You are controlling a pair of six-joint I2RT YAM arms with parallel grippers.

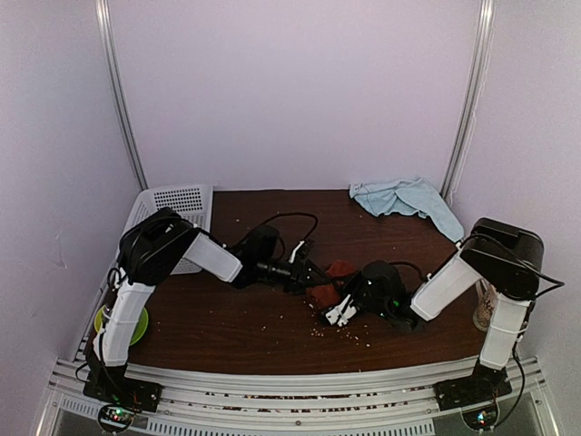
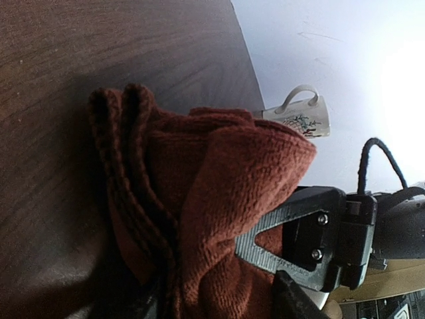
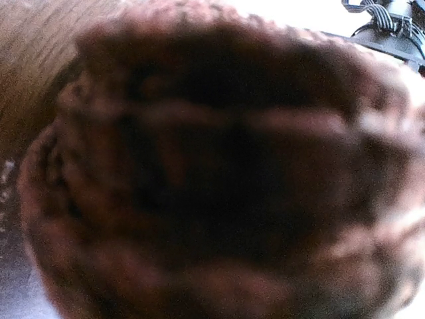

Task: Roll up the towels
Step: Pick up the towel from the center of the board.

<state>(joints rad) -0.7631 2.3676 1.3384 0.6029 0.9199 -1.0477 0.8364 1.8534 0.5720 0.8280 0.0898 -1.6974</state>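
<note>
Rust-red towel (image 3: 212, 173) fills the right wrist view as a blur, bunched mid-surface (image 1: 254, 331) between two tools. The right tool (image 1: 340, 312) pinches it. The left tool (image 1: 304, 272) straddles its ribbed folds, and I cannot tell if it grips. Two towels in all: the pale-blue towel (image 1: 404, 198) lies crumpled at the far right. Only the left wrist view shows one white mug (image 2: 299, 118) plainly.

Dark wooden table (image 1: 272, 318) in a pale lilac booth

Plain lilac walls (image 1: 290, 91) close in three sides, with a metal post (image 1: 118, 91) in each back corner. Even, soft light. A white perforated basket (image 1: 182, 200) sits back left, a green plate (image 1: 141, 325) near left, a mug (image 2: 299, 118) at the right edge. Crumbs (image 1: 349, 334) dot the wood; a metal rail (image 1: 300, 377) runs along the front.
</note>
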